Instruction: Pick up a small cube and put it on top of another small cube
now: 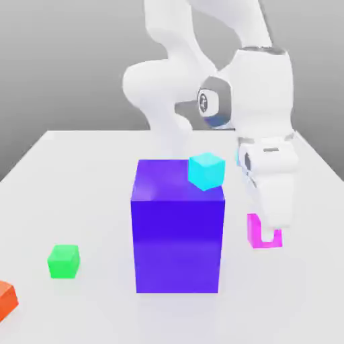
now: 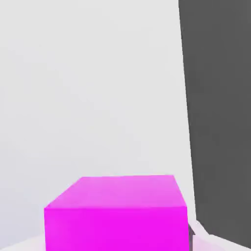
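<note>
In the exterior view, to the exterior view's right of the big blue-violet block [image 1: 177,228], you get just part of the magenta cube [image 1: 256,230] — the white pincer [image 1: 272,232] covers its middle and upper right. The pincer's tips are buried against that cube, so the contact itself is hidden. The block screens no part of the cyan cube [image 1: 205,170]. Well off to the block's other side, the orange-red cube [image 1: 6,299] is cut by the picture's edge. In the hand view, the magenta cube [image 2: 117,215] runs off the edge.
</note>
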`<control>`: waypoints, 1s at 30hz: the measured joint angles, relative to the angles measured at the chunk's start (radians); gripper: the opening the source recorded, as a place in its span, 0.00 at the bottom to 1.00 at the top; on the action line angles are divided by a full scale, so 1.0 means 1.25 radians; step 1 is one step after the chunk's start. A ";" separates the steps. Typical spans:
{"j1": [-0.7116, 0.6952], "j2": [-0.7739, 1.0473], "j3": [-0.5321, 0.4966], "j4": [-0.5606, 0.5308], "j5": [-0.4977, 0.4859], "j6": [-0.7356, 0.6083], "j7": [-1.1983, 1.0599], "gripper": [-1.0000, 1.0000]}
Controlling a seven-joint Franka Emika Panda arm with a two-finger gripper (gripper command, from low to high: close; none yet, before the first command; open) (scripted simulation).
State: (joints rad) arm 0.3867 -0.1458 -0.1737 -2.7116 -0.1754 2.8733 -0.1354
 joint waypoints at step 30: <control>-0.401 0.066 -0.280 -0.030 0.097 -0.141 0.356 0.00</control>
State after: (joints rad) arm -0.1148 -0.0633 -0.5242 -2.7487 -0.0544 2.6969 0.3092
